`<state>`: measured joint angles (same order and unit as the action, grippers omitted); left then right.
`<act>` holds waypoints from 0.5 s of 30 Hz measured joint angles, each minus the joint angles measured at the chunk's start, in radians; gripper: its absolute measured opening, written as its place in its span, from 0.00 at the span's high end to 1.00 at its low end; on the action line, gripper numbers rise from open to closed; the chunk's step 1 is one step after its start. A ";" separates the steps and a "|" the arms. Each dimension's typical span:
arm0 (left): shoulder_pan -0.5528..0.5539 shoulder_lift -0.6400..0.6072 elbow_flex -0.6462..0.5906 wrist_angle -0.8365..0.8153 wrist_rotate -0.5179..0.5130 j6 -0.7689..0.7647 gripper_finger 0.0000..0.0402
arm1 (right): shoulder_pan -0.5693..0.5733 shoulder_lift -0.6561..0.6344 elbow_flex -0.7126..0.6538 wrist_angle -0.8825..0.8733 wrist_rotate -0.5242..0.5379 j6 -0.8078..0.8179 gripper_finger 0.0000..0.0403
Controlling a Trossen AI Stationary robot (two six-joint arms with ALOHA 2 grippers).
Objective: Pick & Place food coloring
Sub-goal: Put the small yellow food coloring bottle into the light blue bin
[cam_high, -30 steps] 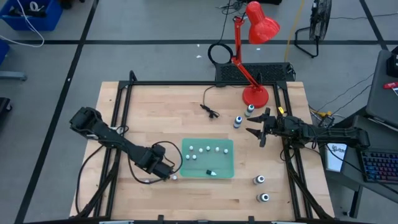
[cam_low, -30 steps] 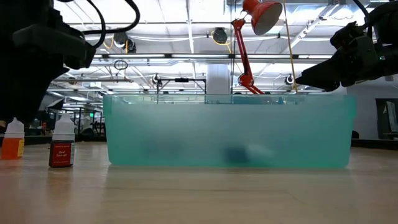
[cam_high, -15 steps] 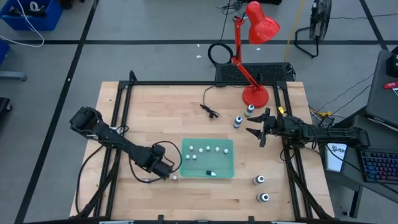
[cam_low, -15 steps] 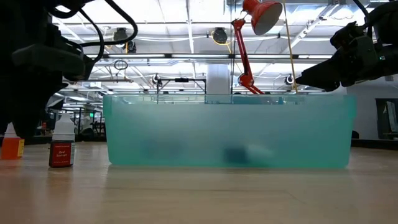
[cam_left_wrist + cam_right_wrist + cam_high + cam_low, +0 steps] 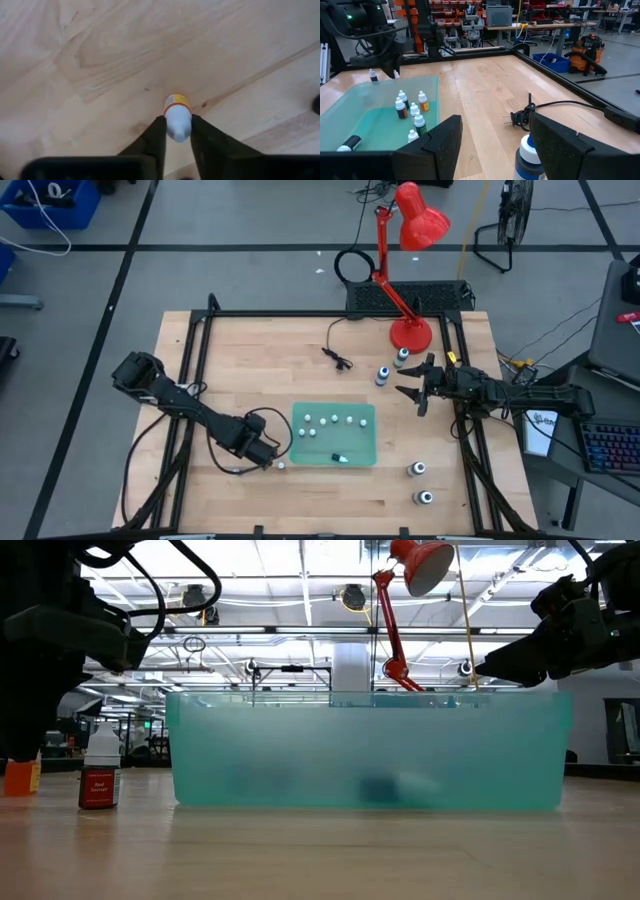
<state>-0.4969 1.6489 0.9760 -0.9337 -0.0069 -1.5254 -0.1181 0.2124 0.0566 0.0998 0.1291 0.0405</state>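
A tiny orange bottle (image 5: 176, 107) with a white cap stands left of the translucent green tray (image 5: 360, 446). My left gripper (image 5: 177, 122) is down over it, shut on it, and hides it in the high view (image 5: 266, 457). A small red bottle (image 5: 98, 780) stands beside it on its base (image 5: 280, 465). Several tiny white-capped bottles (image 5: 410, 112) stand in the tray, and one lies on its side (image 5: 340, 457). My right gripper (image 5: 412, 388) is open above the table's right side, near two larger white-topped bottles (image 5: 382, 375). My left gripper pinches the orange bottle's white cap (image 5: 178, 131) between its two fingers, coming from above and pointing down. In the low view the arm covers the bottle's top. Its base (image 5: 18, 780) rests on the table and the bottle is upright.
Two more larger bottles (image 5: 417, 470) (image 5: 425, 498) stand near the right front corner. A red desk lamp (image 5: 410, 332) stands at the far edge, with its black cord and plug (image 5: 338, 358) on the wood. A black frame (image 5: 190, 380) runs along the table's sides.
In the low view my left arm has come down over the orange bottle. The bottle's cap, which showed a second ago, is now covered. The bottle stays where it was. My right arm has kept still.
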 joint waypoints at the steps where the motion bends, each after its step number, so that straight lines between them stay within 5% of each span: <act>1: 0.000 0.000 0.000 0.000 -0.005 0.006 0.85 | 0.000 0.000 0.000 0.000 0.000 0.000 0.45; 15: 0.014 0.000 0.052 -0.007 -0.047 0.099 0.88 | 0.000 0.000 0.000 0.000 0.000 0.000 0.45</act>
<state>-0.4829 1.6493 1.0278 -0.9411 -0.0538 -1.4261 -0.1181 0.2125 0.0570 0.0998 0.1291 0.0404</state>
